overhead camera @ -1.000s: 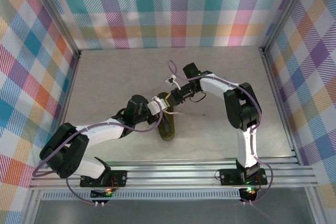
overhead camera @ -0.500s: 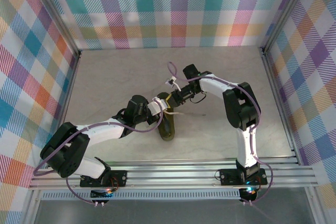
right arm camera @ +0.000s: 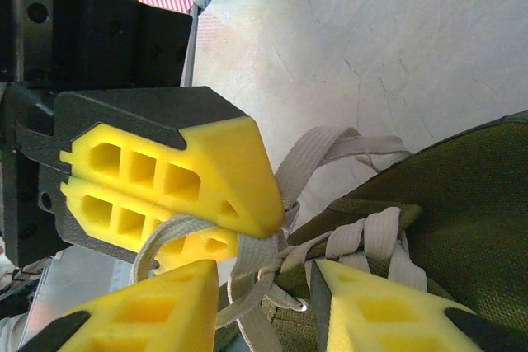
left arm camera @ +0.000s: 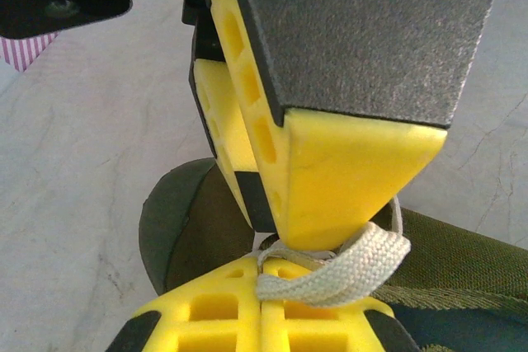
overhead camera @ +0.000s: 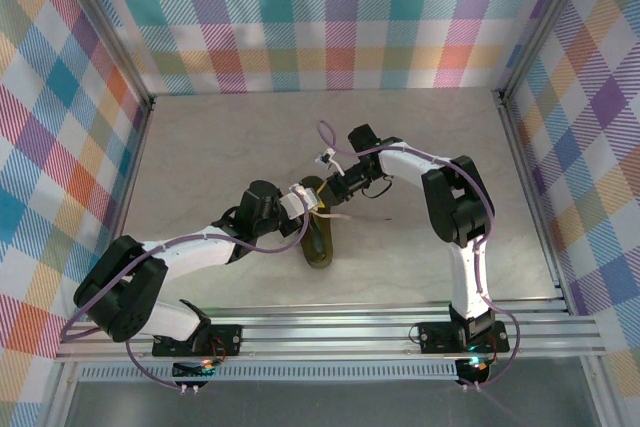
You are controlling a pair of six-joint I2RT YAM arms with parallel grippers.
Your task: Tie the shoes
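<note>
Firmly closed, the left end effector (left arm camera: 262,274) pinches a flat, woven cream lace (left arm camera: 351,274) between hollow-celled yellow pads (left arm camera: 206,312). Just beneath it lies the oval olive canvas shoe (overhead camera: 320,245). Facing it, the right end effector (right arm camera: 264,282) gapes.

Shoe (right arm camera: 470,204): matt olive woven cloth. Laces (left arm camera: 346,274): cream flat-woven textile. Left gripper fingers (left arm camera: 206,315): matt yellow plastic. Worktop (left arm camera: 82,162): smooth pale marbled surface, low sheen.

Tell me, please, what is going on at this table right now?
Two robot arms are working on the cream laces of an olive-green shoe lying on the table. The left claw is shut on a lace loop. The right claw stands open beside it, straddling the crossed laces. No finished bow shows yet.
</note>
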